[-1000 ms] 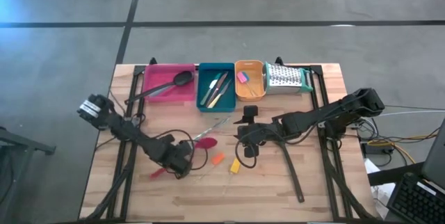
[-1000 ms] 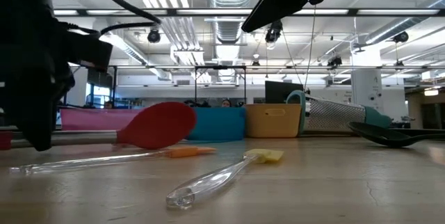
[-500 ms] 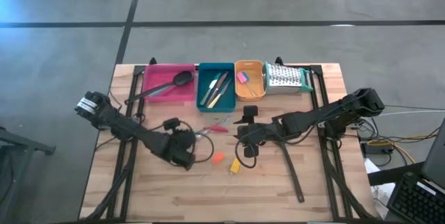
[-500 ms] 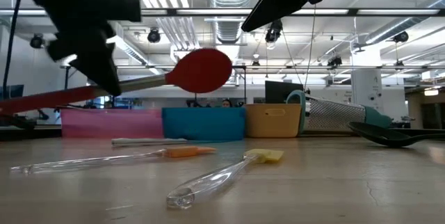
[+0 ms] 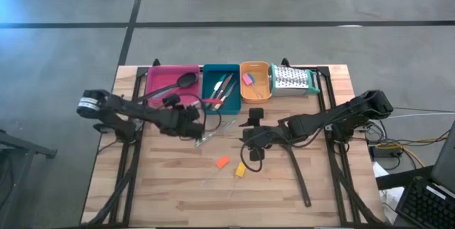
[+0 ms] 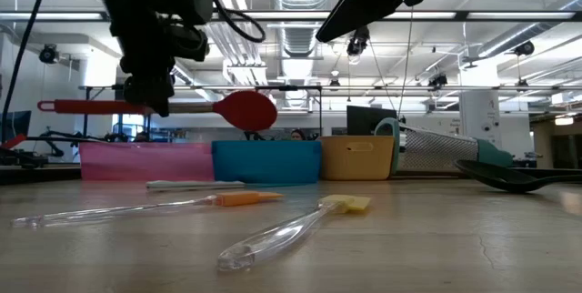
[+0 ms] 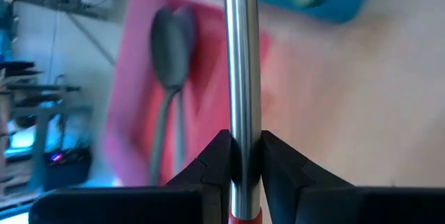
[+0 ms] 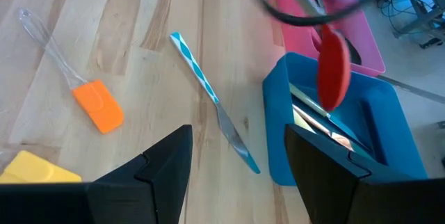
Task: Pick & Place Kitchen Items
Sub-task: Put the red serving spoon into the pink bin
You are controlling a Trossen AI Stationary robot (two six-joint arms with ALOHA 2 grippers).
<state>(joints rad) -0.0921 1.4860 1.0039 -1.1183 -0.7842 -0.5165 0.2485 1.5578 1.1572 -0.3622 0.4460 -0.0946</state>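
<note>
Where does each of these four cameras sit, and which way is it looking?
High view: above the table, looking straight down; both arms show.
Low view: at tabletop height, looking level across to the trays and the room; the left arm hangs in from above, holding the red spoon.
Left wrist view: on the left arm, looking past its fingers, shut on the spoon's handle, to the pink tray.
Right wrist view: on the right arm, looking past its open fingers at the blue tray.
Shared: the low and right wrist views both show the orange spatula.

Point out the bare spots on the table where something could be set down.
Free: the table's near strip below the orange spatula and yellow spatula. Crowded: the far edge, with pink tray, teal tray, orange tray, grater.
</note>
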